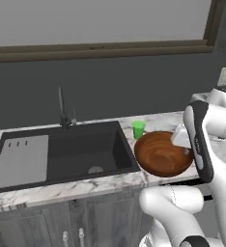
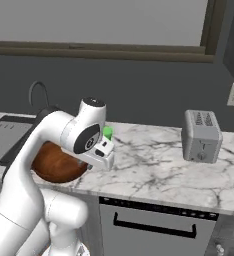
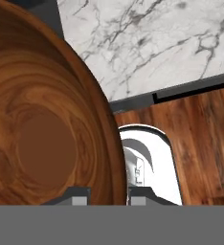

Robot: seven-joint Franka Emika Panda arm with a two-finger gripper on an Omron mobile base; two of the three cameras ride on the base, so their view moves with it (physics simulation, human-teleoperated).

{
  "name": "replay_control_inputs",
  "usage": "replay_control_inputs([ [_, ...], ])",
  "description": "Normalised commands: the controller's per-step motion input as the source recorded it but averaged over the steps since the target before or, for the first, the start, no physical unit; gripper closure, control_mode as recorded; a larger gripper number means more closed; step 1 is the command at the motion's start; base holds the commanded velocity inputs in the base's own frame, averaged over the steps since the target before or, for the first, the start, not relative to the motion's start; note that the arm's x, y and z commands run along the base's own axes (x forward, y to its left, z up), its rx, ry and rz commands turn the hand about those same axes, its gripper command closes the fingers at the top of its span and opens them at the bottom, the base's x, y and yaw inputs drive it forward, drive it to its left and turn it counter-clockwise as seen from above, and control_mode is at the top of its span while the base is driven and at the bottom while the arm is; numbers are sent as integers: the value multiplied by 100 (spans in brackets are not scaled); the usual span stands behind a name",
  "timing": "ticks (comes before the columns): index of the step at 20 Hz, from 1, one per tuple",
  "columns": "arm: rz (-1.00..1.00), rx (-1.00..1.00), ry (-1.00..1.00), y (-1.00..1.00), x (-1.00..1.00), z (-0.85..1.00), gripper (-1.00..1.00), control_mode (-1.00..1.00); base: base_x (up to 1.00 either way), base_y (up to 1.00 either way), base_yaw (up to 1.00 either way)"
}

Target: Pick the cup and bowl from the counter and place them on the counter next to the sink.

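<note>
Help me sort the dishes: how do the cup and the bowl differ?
The cup is bright green and narrow; the bowl is reddish-brown wood and far wider. The cup stands free behind the bowl, while the gripper straddles the bowl's rim. Only the cup sits on the counter right of the sink.

We see the bowl (image 1: 162, 153) above the counter (image 1: 86, 185), just right of the sink (image 1: 62, 152), its left rim overlapping the basin's right edge. The cup (image 1: 138, 129) stands upright right behind the bowl, near the sink's back right corner. The gripper (image 1: 185, 144) sits at the bowl's right rim; jaw state unreadable here. The faucet (image 1: 63, 112) rises behind the basin, with the drainboard (image 1: 21, 159) at left.
</note>
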Motion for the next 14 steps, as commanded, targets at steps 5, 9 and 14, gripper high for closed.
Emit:
replay_control_inputs([
  [5, 0, 0, 0, 0, 0, 0, 100, 100, 4, -35, -1],
  [9, 0, 0, 0, 0, 0, 0, 100, 100, 4, 1, 0],
  [14, 0, 0, 0, 0, 0, 0, 100, 100, 44, 28, -3],
])
